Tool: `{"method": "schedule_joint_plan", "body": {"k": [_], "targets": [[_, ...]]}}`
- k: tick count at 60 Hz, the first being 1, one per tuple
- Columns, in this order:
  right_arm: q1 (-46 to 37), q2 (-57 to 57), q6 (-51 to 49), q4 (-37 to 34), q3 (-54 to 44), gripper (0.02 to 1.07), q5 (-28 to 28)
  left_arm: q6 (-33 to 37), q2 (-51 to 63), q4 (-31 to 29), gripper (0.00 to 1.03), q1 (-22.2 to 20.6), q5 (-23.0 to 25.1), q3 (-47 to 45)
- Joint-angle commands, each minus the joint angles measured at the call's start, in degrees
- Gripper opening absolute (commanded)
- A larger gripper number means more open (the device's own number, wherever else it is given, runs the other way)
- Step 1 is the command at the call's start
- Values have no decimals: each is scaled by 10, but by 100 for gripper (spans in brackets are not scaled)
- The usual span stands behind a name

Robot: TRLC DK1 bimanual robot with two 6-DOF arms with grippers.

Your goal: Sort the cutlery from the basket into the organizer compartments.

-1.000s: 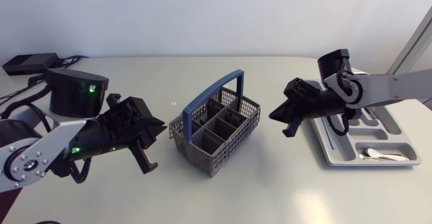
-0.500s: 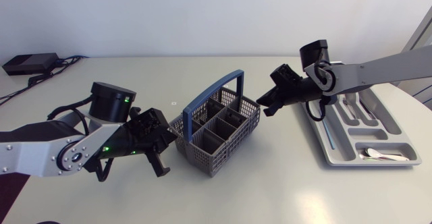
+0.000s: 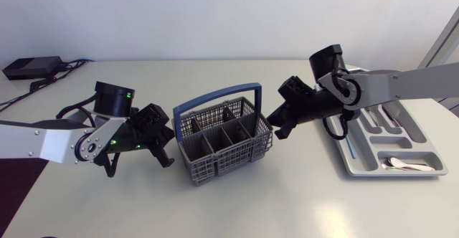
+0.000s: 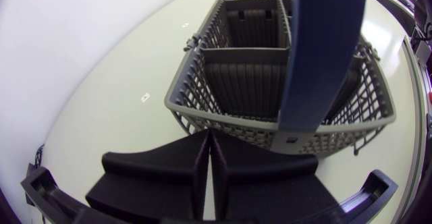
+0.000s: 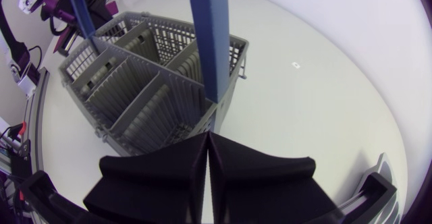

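From above, my left arm (image 3: pixel 50 143) comes in low across the tabletop (image 3: pixel 287 202), and the left jaws sit at one end of the grey basket (image 3: pixel 215 170). My right arm (image 3: pixel 401 84) brings the right jaws to the opposite end, under the foot of the blue handle (image 3: pixel 215 94). The organizer (image 3: pixel 387 173) lies well apart, beyond my right arm, with a spoon (image 3: pixel 401 165) in its nearest compartment and what look like more pieces farther back.

In the left wrist view my jaws are pressed together with nothing between them, their tips just beside the basket (image 4: pixel 223 126) rim. The cells I can see there hold no cutlery, though the handle (image 4: pixel 324 48) hides some.

In the right wrist view those jaws are also together and bare, nosed up to the basket (image 5: pixel 155 126) wall beside the handle (image 5: pixel 210 42) post. These cells look bare too.

I judge the sorting is nearly or fully done, and this step is only turning the basket. Any further pick would call for parting the jaws and coming down from above the cells.
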Motion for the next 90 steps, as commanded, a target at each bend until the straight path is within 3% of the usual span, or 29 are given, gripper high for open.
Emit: {"method": "schedule_joint_plan", "body": {"k": [1,40,90], "targets": [[34,-25,5,-12,-34,7,-3,2,15,14,3,13,24,28],[88,-26,68,10,-10,7,52,10,112,19,3,64,52,142],[107,-48,69,11,-51,7,91,21,115,22,3,81,52,135]]}}
